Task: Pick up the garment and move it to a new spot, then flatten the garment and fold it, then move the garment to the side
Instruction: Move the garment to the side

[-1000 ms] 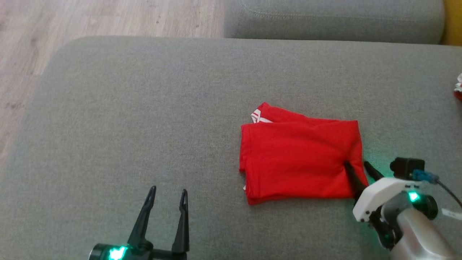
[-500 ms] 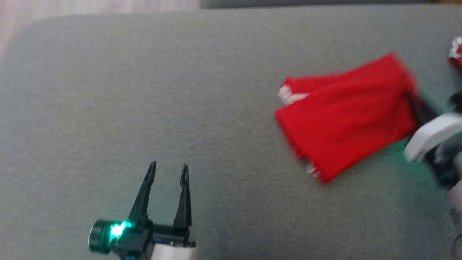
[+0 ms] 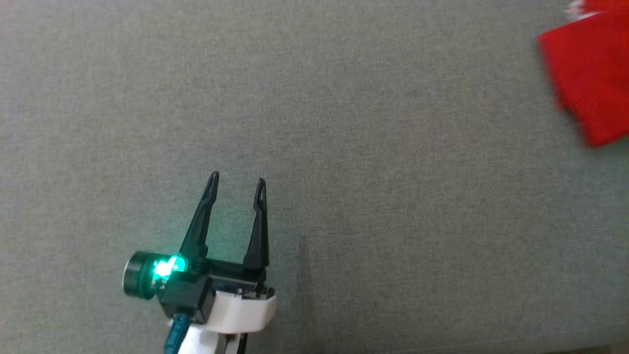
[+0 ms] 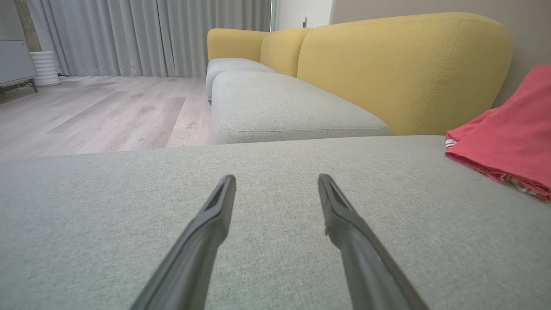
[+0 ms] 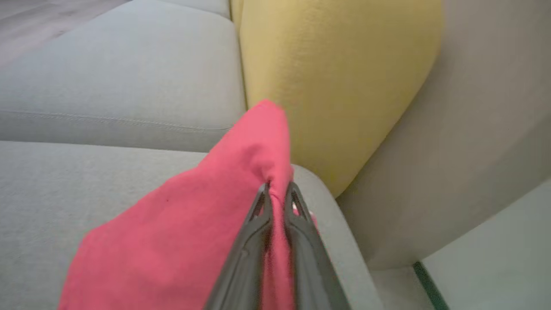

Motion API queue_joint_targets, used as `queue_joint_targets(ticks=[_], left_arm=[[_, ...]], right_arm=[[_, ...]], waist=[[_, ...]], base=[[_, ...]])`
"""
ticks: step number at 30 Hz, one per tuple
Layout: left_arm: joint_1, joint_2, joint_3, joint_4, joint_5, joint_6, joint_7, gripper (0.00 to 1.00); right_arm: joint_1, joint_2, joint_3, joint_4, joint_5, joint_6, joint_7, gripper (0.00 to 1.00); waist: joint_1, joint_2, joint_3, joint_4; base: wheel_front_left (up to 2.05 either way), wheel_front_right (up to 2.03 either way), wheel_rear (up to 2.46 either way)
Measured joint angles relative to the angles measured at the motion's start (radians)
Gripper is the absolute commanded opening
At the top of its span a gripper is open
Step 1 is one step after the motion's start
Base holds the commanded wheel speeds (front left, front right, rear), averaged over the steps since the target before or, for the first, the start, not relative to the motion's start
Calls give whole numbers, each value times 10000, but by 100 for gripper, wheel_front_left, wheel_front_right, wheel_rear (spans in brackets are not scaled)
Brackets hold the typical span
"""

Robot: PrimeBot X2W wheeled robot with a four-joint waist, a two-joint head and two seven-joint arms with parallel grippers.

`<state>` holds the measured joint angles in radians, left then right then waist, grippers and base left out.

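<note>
Along head view's right edge, blurred garment (image 3: pixel 589 73), partly off-frame.

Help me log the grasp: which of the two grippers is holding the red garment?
The right gripper, shut on a fold of the red garment. The left gripper stands open above the grey cushion, apart from it.

Garment (image 3: pixel 589 73): red fabric, folded into layers, with white striped trim showing at one corner and along one layered edge. It sits at the far right of the grey seat cushion (image 3: pixel 295 147), near the yellow backrest (image 5: pixel 335 86). One edge is raised, pinched between the closed fingers of the right gripper (image 5: pixel 277 189). The rest slopes down and its lower part lies on the cushion. Its outline is blurred in the head view.
</note>
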<state>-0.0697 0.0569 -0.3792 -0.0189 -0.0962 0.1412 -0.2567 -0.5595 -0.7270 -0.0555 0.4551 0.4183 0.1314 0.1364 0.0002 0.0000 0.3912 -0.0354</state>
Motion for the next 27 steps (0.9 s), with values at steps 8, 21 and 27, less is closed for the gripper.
queue_joint_targets(ticks=[8,21,27], left_arm=[[-272,-8,-146,23,-130,67,0,100],[298,-15,79,378,-123,79,0,100],[1024,-15,433,807,-121,21,0,100]], right_arm=[[1261,73,-2067,-1254,-863,0,905,100],[4197,3779,-698,-2911,-1277,0,259,100],[4939,5053,1103,-2228,-825,0,-1670,100]], waist=[[-1,0,242,250],[-3,0,-1220,589],[-4,0,-2210,660]], base=[[0,0,0],[0,0,0],[0,0,0]])
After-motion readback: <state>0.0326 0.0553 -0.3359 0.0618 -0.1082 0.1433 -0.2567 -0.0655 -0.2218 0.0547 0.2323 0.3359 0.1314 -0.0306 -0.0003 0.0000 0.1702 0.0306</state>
